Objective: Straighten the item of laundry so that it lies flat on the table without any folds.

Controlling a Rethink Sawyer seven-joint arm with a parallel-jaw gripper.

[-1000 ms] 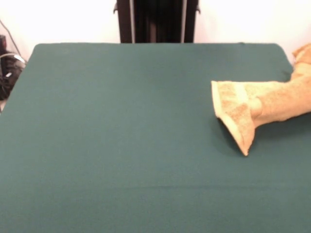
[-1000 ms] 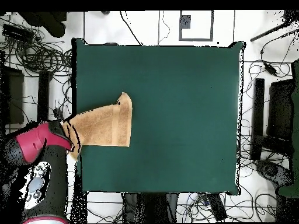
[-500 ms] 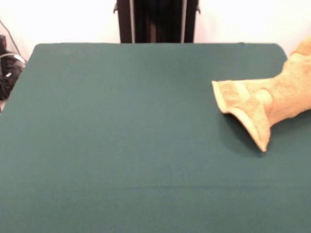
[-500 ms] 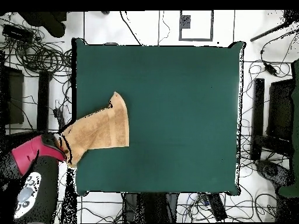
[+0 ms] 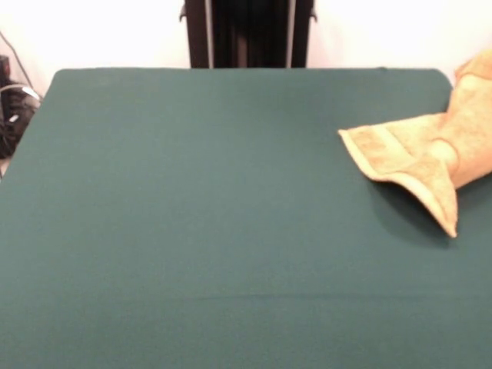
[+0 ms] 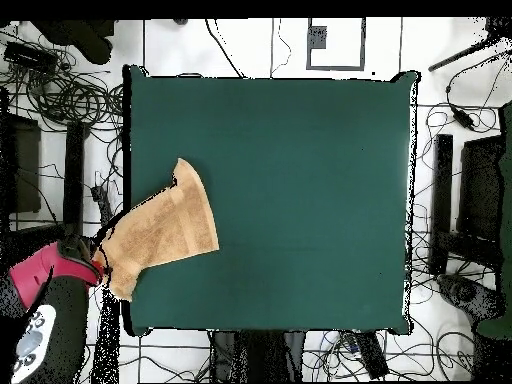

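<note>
The orange-tan towel lies at the right edge of the green table, bunched and stretched toward the right, where it rises off the cloth and out of the picture. Its free end with the paler band rests on the table, and one corner is curled and raised. In the overhead view the towel spreads like a fan from the table's left edge. My gripper holds its narrow end just off that edge, at the tip of the red and black arm.
The black pedestal stands behind the table's far edge. Cables lie on the floor round the table, and black equipment stands at the overhead view's right. The green cloth stretches wide beside the towel.
My arm has drawn back off the table's edge toward the robot's base, dragging the towel with it. The towel's free end has swung round and slid closer to the edge.
</note>
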